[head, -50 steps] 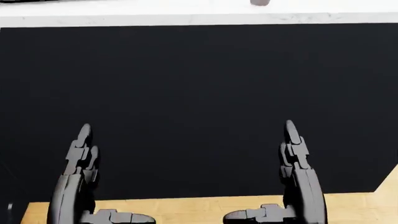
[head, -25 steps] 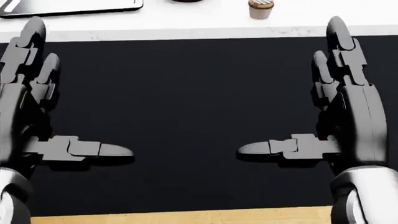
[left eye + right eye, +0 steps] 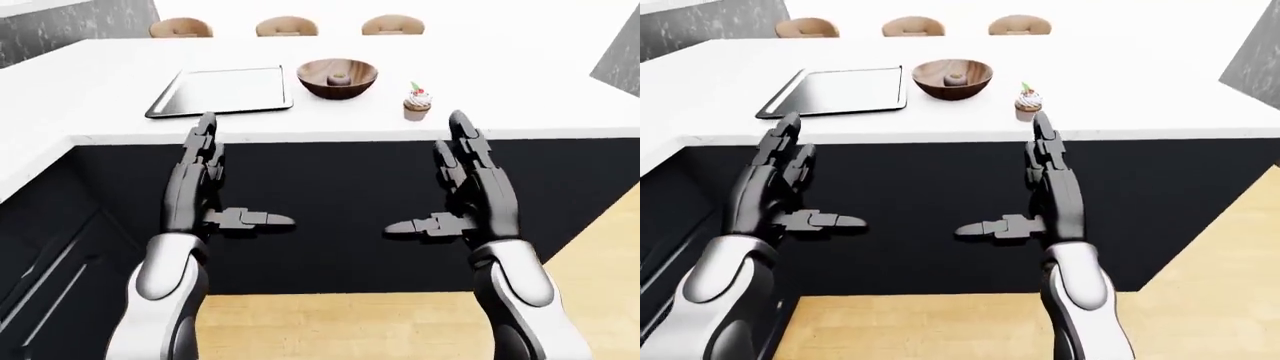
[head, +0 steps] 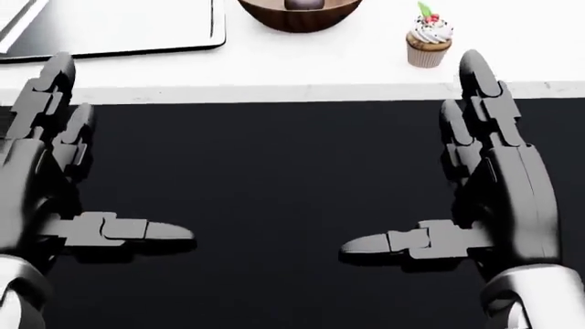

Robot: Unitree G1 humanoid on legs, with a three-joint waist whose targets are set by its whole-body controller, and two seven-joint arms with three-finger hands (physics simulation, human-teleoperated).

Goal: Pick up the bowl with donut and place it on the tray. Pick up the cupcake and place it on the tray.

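Note:
A brown wooden bowl (image 3: 338, 77) with a donut in it stands on the white countertop (image 3: 520, 105). A light grey flat tray (image 3: 225, 91) lies just to its left. A cupcake (image 3: 417, 103) with white frosting stands to the bowl's right, near the counter edge. My left hand (image 3: 240, 176) and right hand (image 3: 425, 176) are both open and empty, fingers pointing up and thumbs pointing inward. They hang before the black counter face, below the countertop edge. The right hand's fingertips (image 4: 471, 62) are just below the cupcake (image 4: 428, 41) in the head view.
The black counter face (image 3: 330, 187) fills the middle of the views. The countertop runs on along the left side (image 3: 40, 135). Three wooden stools (image 3: 287, 27) stand beyond the counter. The wooden floor (image 3: 340, 322) is below.
The head view has shifted: the countertop now sits lower in it, bringing the bowl, tray and cupcake into view. Both hands sank slightly in the picture from one second ago.

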